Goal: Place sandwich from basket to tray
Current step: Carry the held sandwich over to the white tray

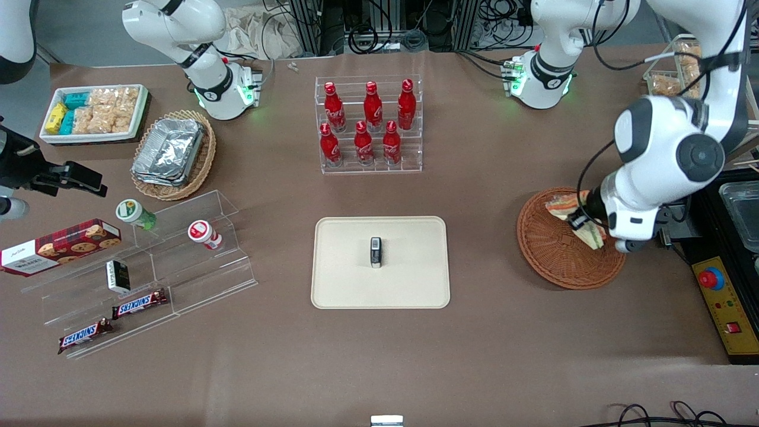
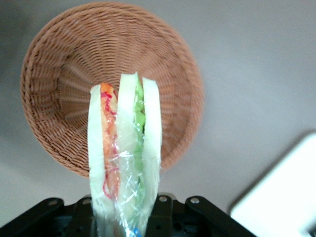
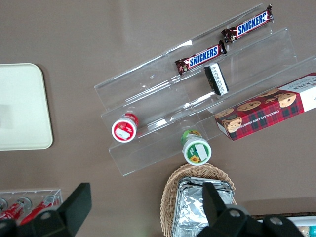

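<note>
The sandwich (image 2: 125, 148), a plastic-wrapped wedge of pale bread with orange and green filling, stands on edge between my fingers. My left gripper (image 2: 126, 221) is shut on it and holds it above the round reddish-brown basket (image 2: 59, 84), which looks bare inside. In the front view the gripper (image 1: 584, 224) hangs over the basket (image 1: 554, 255) with the sandwich (image 1: 560, 207) showing beside the wrist. The cream-beige tray (image 1: 409, 284) lies flat mid-table, toward the parked arm's end from the basket; one corner of the tray (image 2: 284, 197) shows in the left wrist view.
A small dark upright object (image 1: 376, 252) stands on the tray. A clear rack of red bottles (image 1: 369, 124) stands farther from the front camera than the tray. A control box with a red button (image 1: 720, 302) sits beside the basket at the table's edge.
</note>
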`<state>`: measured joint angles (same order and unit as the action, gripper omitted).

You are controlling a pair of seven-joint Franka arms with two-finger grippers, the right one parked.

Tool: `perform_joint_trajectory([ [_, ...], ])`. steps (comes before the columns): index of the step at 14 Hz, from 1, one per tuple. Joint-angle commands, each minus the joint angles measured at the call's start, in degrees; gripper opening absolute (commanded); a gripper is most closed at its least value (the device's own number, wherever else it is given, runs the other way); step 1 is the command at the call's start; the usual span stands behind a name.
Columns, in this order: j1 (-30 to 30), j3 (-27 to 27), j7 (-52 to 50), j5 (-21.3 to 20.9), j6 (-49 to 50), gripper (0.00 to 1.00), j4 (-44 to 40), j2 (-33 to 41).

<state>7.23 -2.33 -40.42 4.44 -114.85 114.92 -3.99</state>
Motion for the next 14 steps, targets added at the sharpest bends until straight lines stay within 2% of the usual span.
perform_joint_trajectory([
  [1, 0.1, -8.0, 2.4, -2.0, 1.1, 0.0, -5.2, -1.2],
  [4, 0.0, -17.2, 5.7, -4.4, -0.4, 0.0, -11.4, -7.5],
  [7, 0.2, -24.3, 1.4, -6.7, -3.7, 0.0, -18.3, -17.0],
  [11, 0.2, -30.2, -5.7, -20.0, -14.0, 0.0, -18.9, -26.6],
  [14, 0.7, -32.6, -12.0, -32.8, -17.4, 0.0, -19.7, -34.6],
])
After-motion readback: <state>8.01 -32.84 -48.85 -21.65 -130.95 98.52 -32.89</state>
